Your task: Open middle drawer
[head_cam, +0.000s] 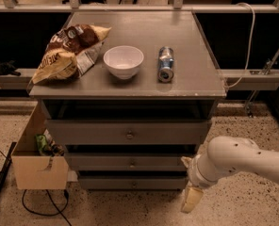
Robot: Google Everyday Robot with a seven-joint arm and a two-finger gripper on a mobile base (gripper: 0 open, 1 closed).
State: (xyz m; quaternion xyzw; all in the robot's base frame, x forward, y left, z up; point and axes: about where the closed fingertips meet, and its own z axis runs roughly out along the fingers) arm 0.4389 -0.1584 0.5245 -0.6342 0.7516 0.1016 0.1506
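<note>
The middle drawer [130, 163] is a wide shallow grey front with a small round metal knob [131, 164] at its centre. It sits shut between a taller top drawer [129, 132] and a smaller bottom drawer [132, 183] in a grey cabinet. My gripper [189, 194], cream-coloured on a white arm [233, 159], hangs low at the cabinet's right front corner. It is to the right of the middle drawer, apart from the knob, and holds nothing that I can see.
On the cabinet top [186, 74] lie a chip bag [69, 53], a white bowl [123, 61] and a can [166, 64] on its side. An open cardboard box [38, 166] stands on the floor at the left. Cables [36, 206] lie on the floor.
</note>
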